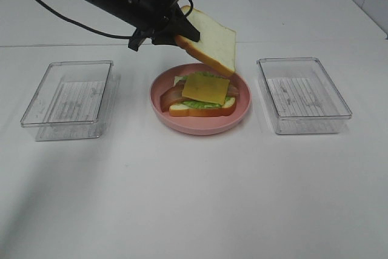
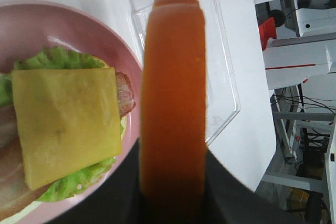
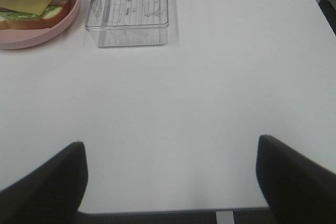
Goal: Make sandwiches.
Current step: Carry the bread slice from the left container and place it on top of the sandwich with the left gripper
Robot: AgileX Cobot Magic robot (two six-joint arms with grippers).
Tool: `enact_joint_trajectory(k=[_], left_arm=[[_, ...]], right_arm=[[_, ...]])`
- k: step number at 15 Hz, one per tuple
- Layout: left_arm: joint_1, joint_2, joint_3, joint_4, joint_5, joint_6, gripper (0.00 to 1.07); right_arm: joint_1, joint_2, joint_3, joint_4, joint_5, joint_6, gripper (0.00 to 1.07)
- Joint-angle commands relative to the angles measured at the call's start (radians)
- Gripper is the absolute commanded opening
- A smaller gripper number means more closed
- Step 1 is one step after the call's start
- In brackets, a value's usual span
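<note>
One brown-crusted bread slice (image 1: 211, 40) sits clamped in left jaws; right jaws gape apart.

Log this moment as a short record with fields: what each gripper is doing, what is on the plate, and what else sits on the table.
left gripper: shut on top bread slice, held tilted above the plate
right gripper: open, holding nothing, over bare table
pink plate: bottom bread slice, lettuce, bacon, cheese slice on top
left clear container: nothing inside
right clear container: nothing inside
step left: top slice not yet on the stack
</note>
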Motion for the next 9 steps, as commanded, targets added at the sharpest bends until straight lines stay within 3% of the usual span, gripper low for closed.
enact_joint_trajectory(k=[1,5,6,9], left_arm=[[-0.022,0.033,-0.001,-0.024,-0.011,-0.015,0.0],[-0.024,0.046,-0.001,0.034,-0.005,-0.085,0.0],[-0.024,0.046,-0.001,0.108,-0.007,-0.147,0.0],[-0.024,0.055,-0.001,0.134,0.005,-0.168,0.0]], right_arm=[[-0.002,-0.021,0.003,0.004,-0.008,-0.003,0.85],[-0.002,-0.021,0.003,0.004,-0.008,-0.003,0.85],[-0.002,-0.021,0.003,0.004,-0.008,-0.003,0.85],[-0.002,-0.021,0.003,0.004,-0.008,-0.003,0.85]])
